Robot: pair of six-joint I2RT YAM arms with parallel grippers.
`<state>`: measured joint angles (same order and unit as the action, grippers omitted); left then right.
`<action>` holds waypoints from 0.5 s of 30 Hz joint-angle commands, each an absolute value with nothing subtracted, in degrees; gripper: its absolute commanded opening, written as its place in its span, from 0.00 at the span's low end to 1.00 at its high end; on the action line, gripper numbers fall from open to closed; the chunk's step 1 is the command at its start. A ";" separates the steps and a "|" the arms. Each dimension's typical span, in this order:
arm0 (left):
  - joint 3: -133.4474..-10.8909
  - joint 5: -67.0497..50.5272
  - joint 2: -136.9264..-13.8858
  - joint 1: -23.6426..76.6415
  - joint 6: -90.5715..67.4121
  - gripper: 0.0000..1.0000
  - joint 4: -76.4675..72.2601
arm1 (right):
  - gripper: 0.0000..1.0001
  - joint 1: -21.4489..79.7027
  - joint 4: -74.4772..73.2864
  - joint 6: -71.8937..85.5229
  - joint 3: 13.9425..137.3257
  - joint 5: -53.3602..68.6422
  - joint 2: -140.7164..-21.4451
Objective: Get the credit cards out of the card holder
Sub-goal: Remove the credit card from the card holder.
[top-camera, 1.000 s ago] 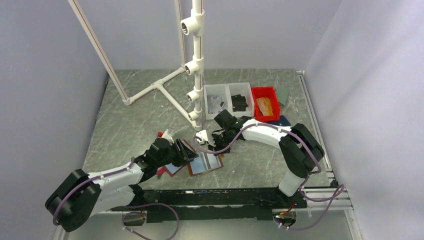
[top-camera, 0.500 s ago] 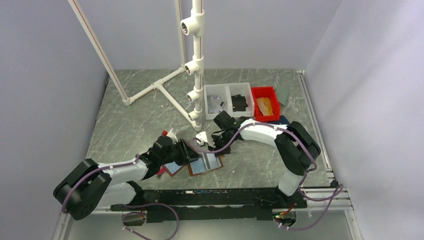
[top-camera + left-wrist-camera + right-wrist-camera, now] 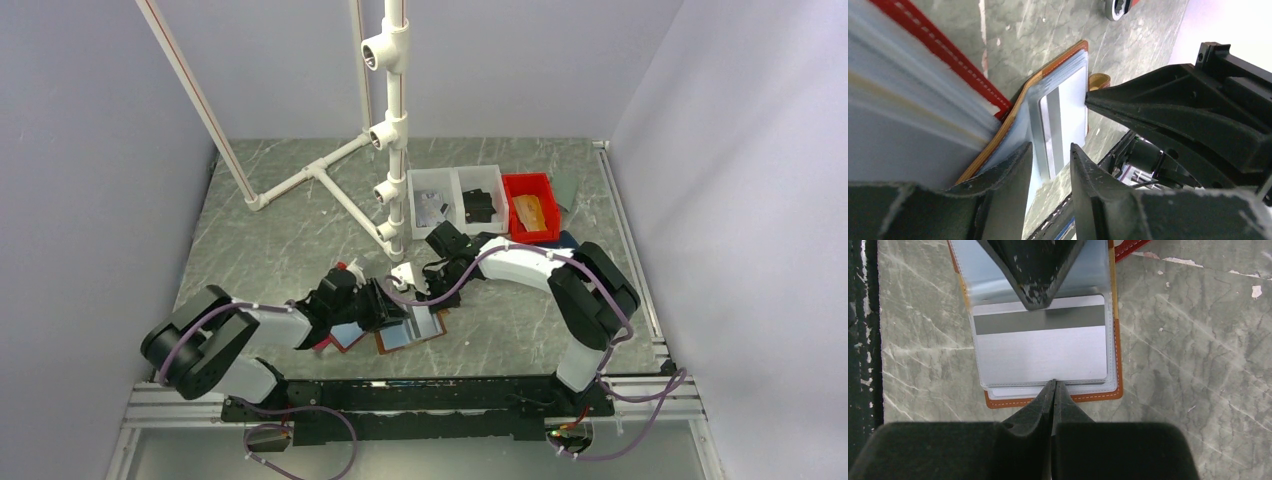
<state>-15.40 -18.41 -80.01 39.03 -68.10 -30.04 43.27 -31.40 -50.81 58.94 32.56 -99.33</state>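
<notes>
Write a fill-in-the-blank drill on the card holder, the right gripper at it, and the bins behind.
1. The right gripper's jaws are ____, their tips at the edge of the card holder.
2. The silver card bears a dark ____ along one long side.
3. The card lies ____ a clear sleeve of the holder.
4. Beside the two white bins stands a ____ bin.

Missing words: shut; stripe; inside; red.
</notes>
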 commanded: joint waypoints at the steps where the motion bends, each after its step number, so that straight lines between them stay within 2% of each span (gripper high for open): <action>1: -17.33 -20.76 -85.20 38.84 -67.51 0.40 -33.81 | 0.00 44.04 -31.67 -50.71 60.29 32.00 -100.71; 10: -15.97 -20.92 -89.19 38.85 -70.38 0.37 -38.09 | 0.00 48.06 -32.41 -48.87 61.88 35.43 -102.37; 15: -15.66 -19.17 -85.83 38.83 -69.73 0.21 -35.64 | 0.00 48.43 -31.99 -47.46 62.49 34.73 -103.04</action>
